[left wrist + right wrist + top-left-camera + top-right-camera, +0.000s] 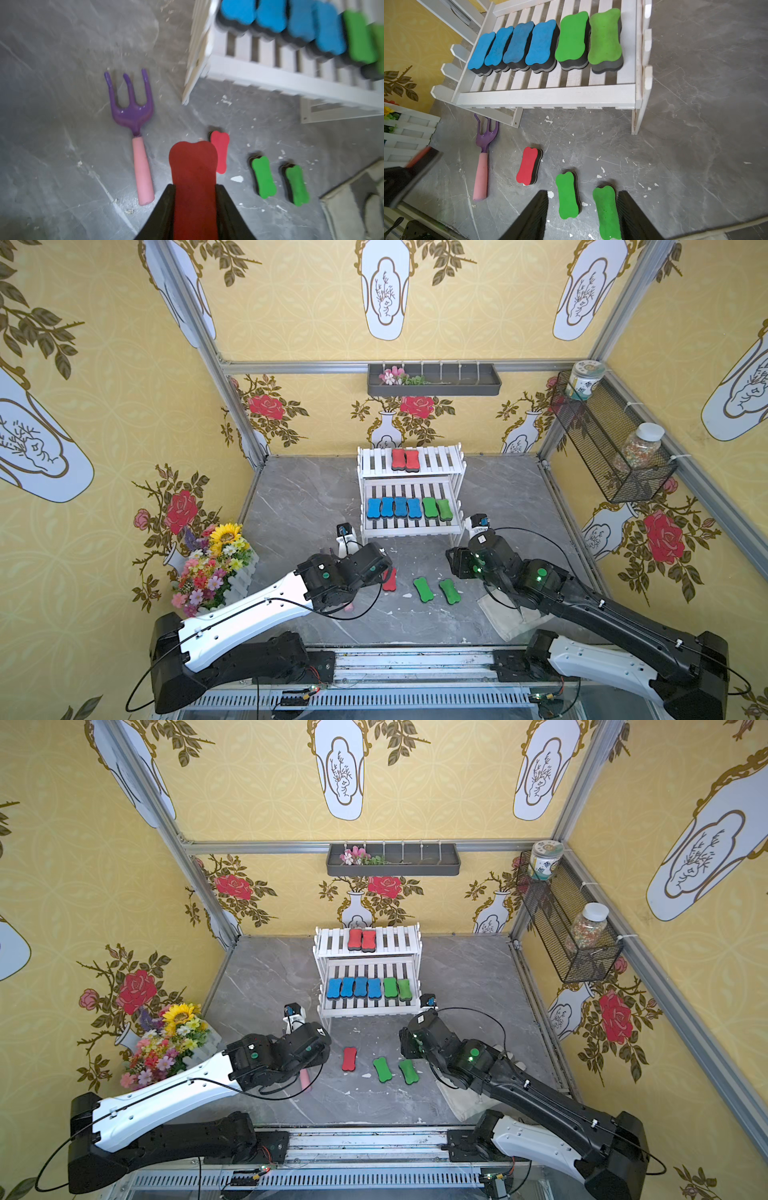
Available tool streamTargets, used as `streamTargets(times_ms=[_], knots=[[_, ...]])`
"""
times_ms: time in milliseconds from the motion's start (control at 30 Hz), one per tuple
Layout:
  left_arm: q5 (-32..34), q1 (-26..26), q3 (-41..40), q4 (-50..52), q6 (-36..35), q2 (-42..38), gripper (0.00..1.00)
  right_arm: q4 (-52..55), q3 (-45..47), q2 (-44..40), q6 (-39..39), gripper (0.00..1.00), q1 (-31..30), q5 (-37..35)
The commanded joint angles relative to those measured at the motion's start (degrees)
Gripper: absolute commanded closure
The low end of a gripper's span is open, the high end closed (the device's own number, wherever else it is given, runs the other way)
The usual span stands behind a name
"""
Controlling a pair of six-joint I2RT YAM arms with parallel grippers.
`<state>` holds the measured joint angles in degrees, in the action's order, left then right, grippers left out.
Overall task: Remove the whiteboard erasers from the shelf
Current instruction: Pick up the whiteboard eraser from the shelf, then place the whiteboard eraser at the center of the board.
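While the left gripper is clamped on the held red eraser, pinching it across its narrow width, that eraser's long axis runs straight out between the fingers. Its rounded end sticks out past the fingertips and its red face is turned toward the wrist camera. It hangs over the table, in front of the shelf.

On the shelf's upper tier, two red erasers lie side by side. On the lower tier, four blue erasers and two green erasers form one packed row, coloured faces up. Their long axes follow the slats, front to back.

A loose red eraser and two loose green erasers lie apart on the table in front of the shelf, their long axes pointing roughly toward it.

The right gripper has its jaws spread and holds nothing; in the right wrist view both loose green ones show between its fingers. A garden fork lies beside the loose red eraser, tines toward the shelf.
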<state>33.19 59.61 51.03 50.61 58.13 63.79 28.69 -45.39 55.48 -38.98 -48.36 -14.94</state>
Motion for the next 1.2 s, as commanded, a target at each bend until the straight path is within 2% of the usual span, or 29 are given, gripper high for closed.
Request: streamTargets(times_ms=[0,167,367,500,700,867,1167], knots=[[-3.76,0.14,-4.95,-9.93,4.36,2.17,0.65,0.63,-0.49,-0.27,-0.62,0.42,0.00,-0.66],[-3.01,-0.51,-7.67,-16.06,2.67,8.00,0.64,1.90,-0.97,-0.70,-0.77,0.42,0.00,-1.42],[-8.19,-6.70,-11.98,-21.91,-0.27,10.15,0.64,2.43,-1.57,-0.82,-0.76,0.42,0.07,-1.85],[-10.27,-8.63,-13.05,-22.98,-1.04,11.80,0.64,2.42,-2.05,-0.55,-0.88,0.41,0.02,-2.37],[-11.75,-8.74,-11.58,-23.03,-2.32,16.02,0.61,2.13,-2.82,-0.29,-1.11,0.41,0.10,-2.81],[-10.88,-8.73,-11.40,-21.59,-2.12,14.66,0.46,2.95,-4.17,-0.42,-1.33,0.34,0.06,-2.46],[-10.03,-8.73,-10.48,-15.05,-0.62,5.79,0.23,3.80,-8.85,-0.13,0.08,0.32,0.10,-2.71]])
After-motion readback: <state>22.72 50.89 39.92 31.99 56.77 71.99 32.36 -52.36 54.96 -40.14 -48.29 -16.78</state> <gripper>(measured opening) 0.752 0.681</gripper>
